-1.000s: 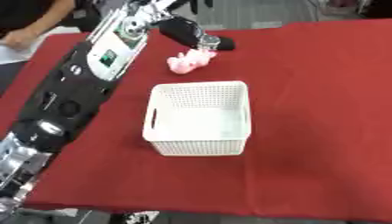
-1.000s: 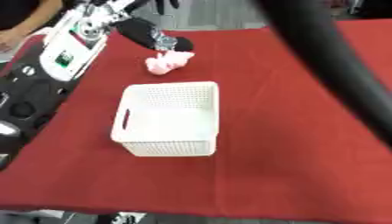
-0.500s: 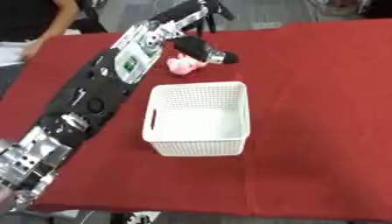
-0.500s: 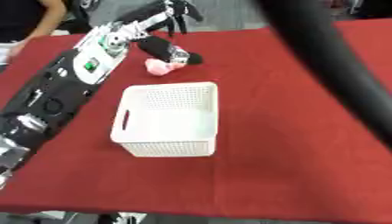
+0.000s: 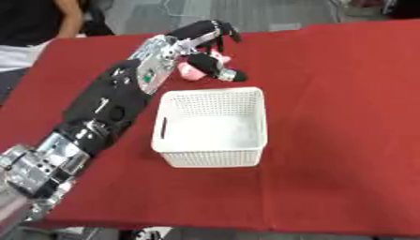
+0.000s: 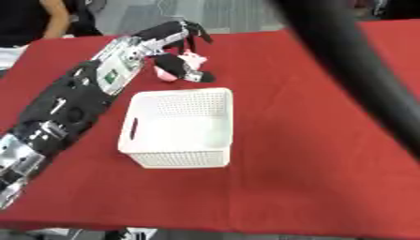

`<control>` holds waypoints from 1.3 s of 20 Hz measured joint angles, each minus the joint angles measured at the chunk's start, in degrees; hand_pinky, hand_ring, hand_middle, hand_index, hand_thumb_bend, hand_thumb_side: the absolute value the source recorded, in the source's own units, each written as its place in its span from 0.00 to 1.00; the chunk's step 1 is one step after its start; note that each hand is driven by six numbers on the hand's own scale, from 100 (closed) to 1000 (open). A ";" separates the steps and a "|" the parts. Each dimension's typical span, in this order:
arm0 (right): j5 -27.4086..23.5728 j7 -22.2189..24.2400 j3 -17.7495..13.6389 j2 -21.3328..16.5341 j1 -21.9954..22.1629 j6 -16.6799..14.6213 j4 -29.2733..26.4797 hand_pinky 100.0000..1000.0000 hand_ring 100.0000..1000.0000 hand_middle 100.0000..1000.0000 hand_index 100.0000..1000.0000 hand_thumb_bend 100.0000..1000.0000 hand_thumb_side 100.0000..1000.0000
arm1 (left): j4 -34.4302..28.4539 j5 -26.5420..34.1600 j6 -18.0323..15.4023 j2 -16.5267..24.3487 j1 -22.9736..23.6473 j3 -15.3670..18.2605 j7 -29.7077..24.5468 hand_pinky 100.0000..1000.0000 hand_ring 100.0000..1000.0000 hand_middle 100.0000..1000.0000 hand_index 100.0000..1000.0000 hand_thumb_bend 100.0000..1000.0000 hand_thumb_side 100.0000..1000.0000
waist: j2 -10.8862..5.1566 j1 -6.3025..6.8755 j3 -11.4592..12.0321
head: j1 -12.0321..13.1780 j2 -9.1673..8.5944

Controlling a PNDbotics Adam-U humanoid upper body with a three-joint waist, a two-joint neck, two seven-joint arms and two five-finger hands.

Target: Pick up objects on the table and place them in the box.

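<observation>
A white plastic lattice basket (image 6: 177,129) with a slot handle in its left wall sits on the red tablecloth (image 6: 311,159), and it looks empty. Just beyond the basket's far rim lies a small pink soft thing (image 6: 182,65), its exact shape too blurred to make out. The robot's left hand (image 6: 179,44) is at that pink thing, its dark fingers curled over the top and its thumb reaching down on the side nearer the basket. The black and silver left arm (image 6: 70,103) runs from there past the basket's left side toward the lower left corner. A thick dark blurred bar (image 6: 353,70) crosses the picture to the right of the basket.
</observation>
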 measured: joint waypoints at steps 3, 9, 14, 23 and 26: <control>-0.01 0.08 0.01 -0.01 0.00 -0.06 0.00 0.56 0.66 0.79 0.77 0.00 0.79 | 2.78 -2.28 -0.73 -0.43 -1.12 1.09 0.74 0.43 0.60 0.76 0.82 0.56 0.65 | 0.01 0.03 -0.04 | 0.00 0.00; -0.01 0.34 0.20 -0.05 0.00 0.09 0.00 0.56 0.66 0.79 0.76 0.00 0.79 | 6.77 -6.91 -1.70 -0.47 -3.35 3.03 1.94 0.44 0.60 0.76 0.82 0.57 0.65 | 0.01 0.44 -0.12 | 0.00 0.00; -0.02 0.44 0.30 -0.22 0.00 0.03 0.00 0.56 0.66 0.79 0.76 0.00 0.79 | 9.21 -9.18 -1.62 -1.11 -3.85 4.70 3.33 0.43 0.60 0.76 0.82 0.56 0.65 | 0.01 0.71 -0.42 | 0.00 0.00; -0.24 0.89 0.42 -0.22 0.00 0.05 0.00 0.56 0.67 0.80 0.76 0.01 0.79 | 15.18 -13.83 -0.70 -4.05 -3.83 7.75 6.23 0.44 0.60 0.75 0.81 0.55 0.64 | 0.24 1.10 -1.77 | 0.03 0.00; -0.29 0.99 0.66 -0.22 -0.03 0.00 0.00 0.56 0.67 0.79 0.76 0.01 0.79 | 17.31 -16.06 -0.18 -4.79 -3.90 9.02 7.54 0.44 0.60 0.75 0.81 0.55 0.64 | 0.24 1.14 -2.26 | 0.10 0.00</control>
